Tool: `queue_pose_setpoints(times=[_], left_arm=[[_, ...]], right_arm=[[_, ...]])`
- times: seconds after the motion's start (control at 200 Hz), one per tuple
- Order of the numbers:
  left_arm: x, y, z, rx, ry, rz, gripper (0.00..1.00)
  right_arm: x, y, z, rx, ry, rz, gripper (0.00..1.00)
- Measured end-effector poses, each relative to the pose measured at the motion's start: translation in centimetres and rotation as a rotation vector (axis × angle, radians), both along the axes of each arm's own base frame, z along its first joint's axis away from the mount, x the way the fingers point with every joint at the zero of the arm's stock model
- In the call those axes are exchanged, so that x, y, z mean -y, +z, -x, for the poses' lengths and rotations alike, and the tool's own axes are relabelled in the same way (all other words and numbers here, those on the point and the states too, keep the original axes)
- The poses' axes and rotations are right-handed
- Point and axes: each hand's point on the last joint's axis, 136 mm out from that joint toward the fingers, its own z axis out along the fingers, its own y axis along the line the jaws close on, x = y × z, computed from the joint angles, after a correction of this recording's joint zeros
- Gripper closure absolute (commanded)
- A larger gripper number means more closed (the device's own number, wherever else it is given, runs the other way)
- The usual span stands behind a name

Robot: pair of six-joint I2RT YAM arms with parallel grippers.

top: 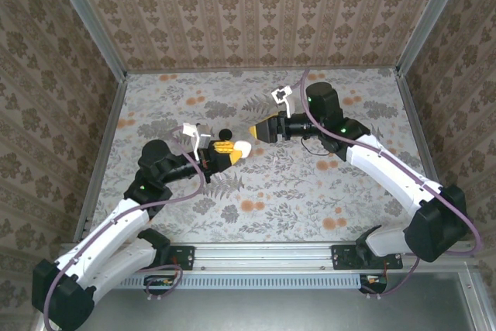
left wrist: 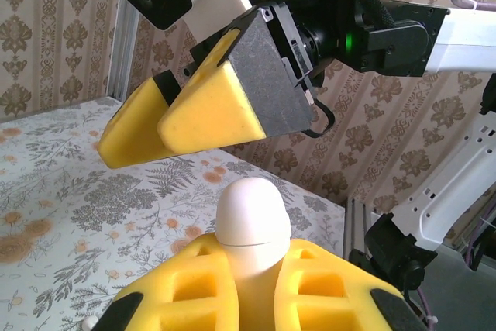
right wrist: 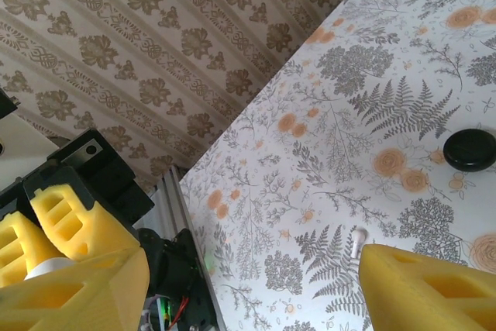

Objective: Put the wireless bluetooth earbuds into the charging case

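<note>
The charging case (left wrist: pixel 253 215) is white and rounded, its lid closed along a thin seam. My left gripper (left wrist: pixel 252 260) is shut on it, and the case's domed end sticks out past the yellow pads (left wrist: pixel 186 288). From above, the case (top: pixel 241 147) is held above the middle of the table. My right gripper (top: pixel 256 131) hovers just beyond it, tips pointing at it. In the left wrist view, the right gripper (left wrist: pixel 139 141) hangs above the case. Its jaws stand open with nothing between them. One small white stemmed earbud (right wrist: pixel 356 239) lies on the table beside the right gripper's (right wrist: pixel 248 300) finger.
A black round disc (top: pixel 225 132) lies on the floral table top just behind the two grippers; the right wrist view has the disc (right wrist: pixel 469 149) at its right edge. Metal rails (top: pixel 105 137) and patterned walls enclose the table on three sides.
</note>
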Motion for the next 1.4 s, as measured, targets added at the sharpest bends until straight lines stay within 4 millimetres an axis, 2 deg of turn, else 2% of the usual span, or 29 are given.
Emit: queue_pose_setpoints(times=[0.1,0.275,0.47,0.675,1.235,1.4], left_arm=[[0.0,-0.1,0.0,-0.002,0.003,-0.001,1.00],[0.0,-0.3,-0.1,-0.006,0.004,-0.003,1.00],[0.3,-0.5,-0.3,-0.008,-0.002,-0.003,1.00],[0.2,-0.7,-0.4,-0.025,-0.002,-0.006,1.00],[0.1,-0.5,-0.2,-0.030,0.001,0.001,1.00],[0.1,-0.5,-0.2,-0.031,0.000,0.000,1.00]], right_arm=[[-0.1,0.5,0.5,0.007,0.021,-0.024,0.26],[-0.4,1.6,2.7,0.037,0.091,-0.086,0.24],[-1.7,1.5,4.4,0.031,0.159,-0.094,0.24],[-2.3,0.0,4.0,0.003,0.172,-0.072,0.24],[-2.6,0.0,4.4,0.043,0.219,-0.064,0.23],[-2.7,-0.7,4.8,0.043,0.230,-0.038,0.23]])
